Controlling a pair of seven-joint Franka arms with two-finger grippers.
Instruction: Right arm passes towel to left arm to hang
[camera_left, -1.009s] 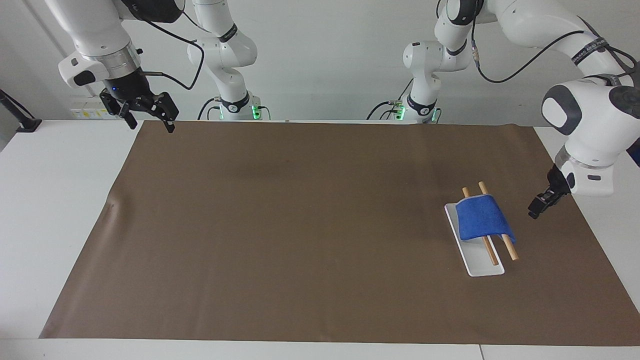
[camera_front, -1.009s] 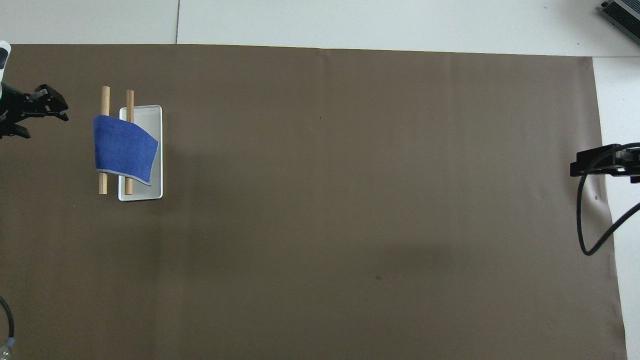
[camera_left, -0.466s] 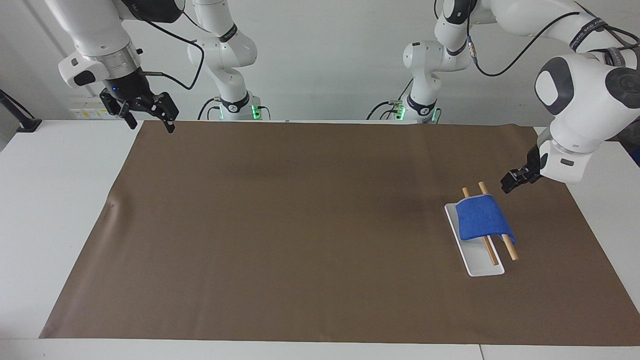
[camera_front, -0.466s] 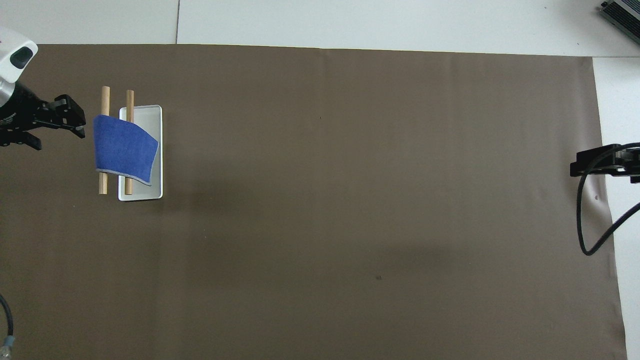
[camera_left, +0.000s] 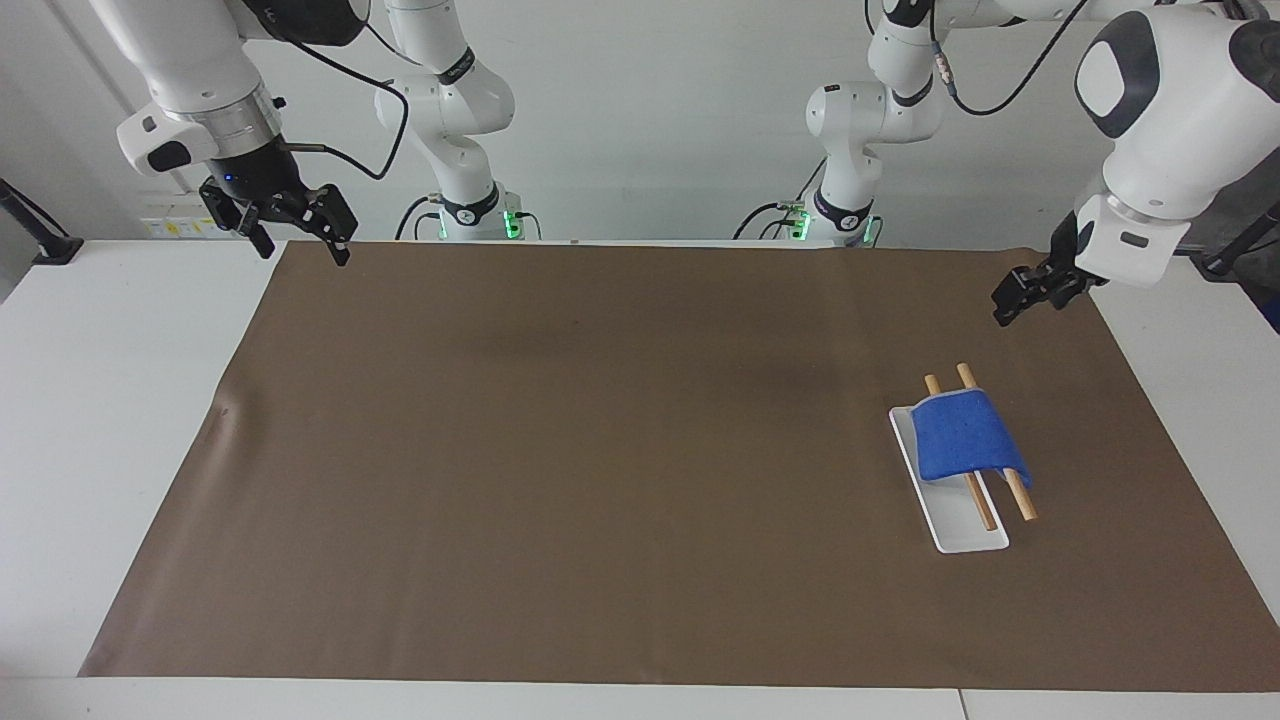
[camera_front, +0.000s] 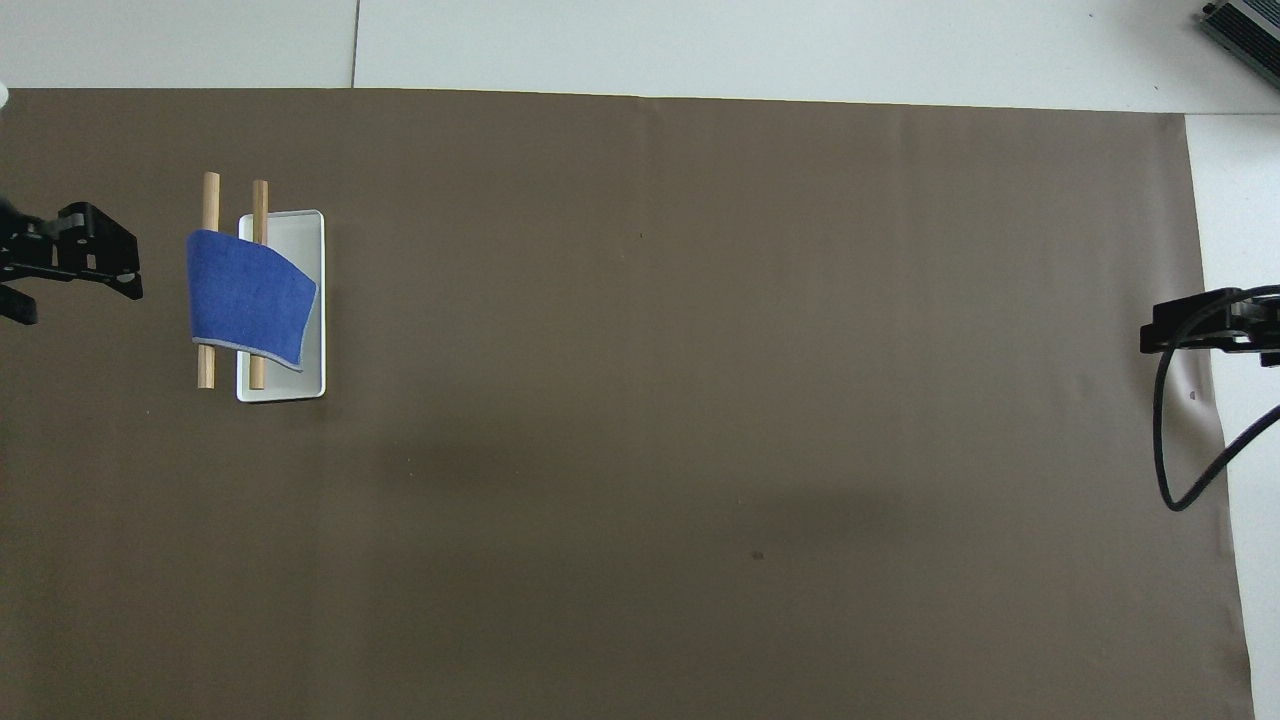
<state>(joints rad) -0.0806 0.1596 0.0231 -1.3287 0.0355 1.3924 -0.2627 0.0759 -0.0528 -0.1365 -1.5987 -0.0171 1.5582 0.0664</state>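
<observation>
Right gripper hangs in the air with its two black fingers spread apart and nothing between them, over the corner of the brown mat at the right arm's end of the table, well apart from the towel rack. A loose black cable loops from the right arm above it. In the overhead view only the tip of this gripper shows, at the mat's edge, with the cable curling below it.

Across the middle, the mat lies flat on the white table and carries nothing until the left arm's end.

There stands the rack: a white rectangular tray with two wooden dowels running lengthwise above it, one over the tray and one just beside its edge. The blue towel is draped over both dowels, covering their middle stretch, so that the ends of the dowels stick out on either side of it. Seen from above, the towel has one edge drooping toward the tray.

Left gripper hovers over the mat, clear of the rack and toward the left arm's end from it, touching neither the towel nor the dowels. Its fingers stand parted and hold nothing; the overhead view shows the same gap between them. The left arm bends down to it from above.
</observation>
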